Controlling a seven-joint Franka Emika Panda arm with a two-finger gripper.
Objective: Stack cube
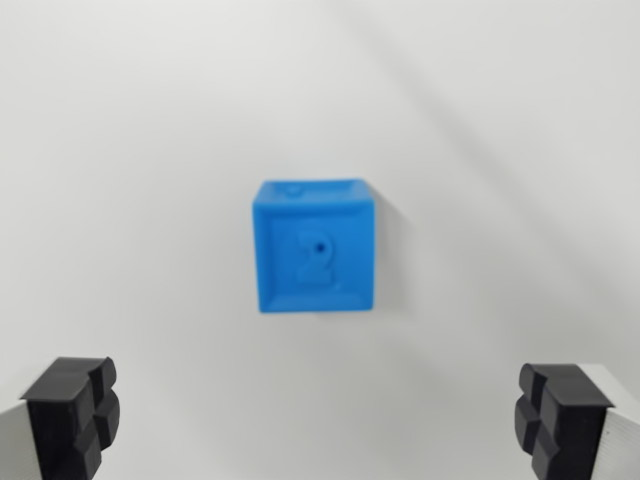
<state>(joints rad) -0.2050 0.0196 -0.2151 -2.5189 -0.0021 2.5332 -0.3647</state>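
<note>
A blue cube [316,247] with a raised figure on its top face lies alone on the white surface, near the middle of the wrist view. My gripper [318,415] hangs above and nearer the bottom of the view than the cube. Its two black fingertips [75,410] stand wide apart at the lower corners, with nothing between them. The cube sits beyond the gap, untouched. No second cube shows in this view.
A plain white tabletop [130,150] fills the rest of the view, with a faint shadow band running diagonally at the upper right.
</note>
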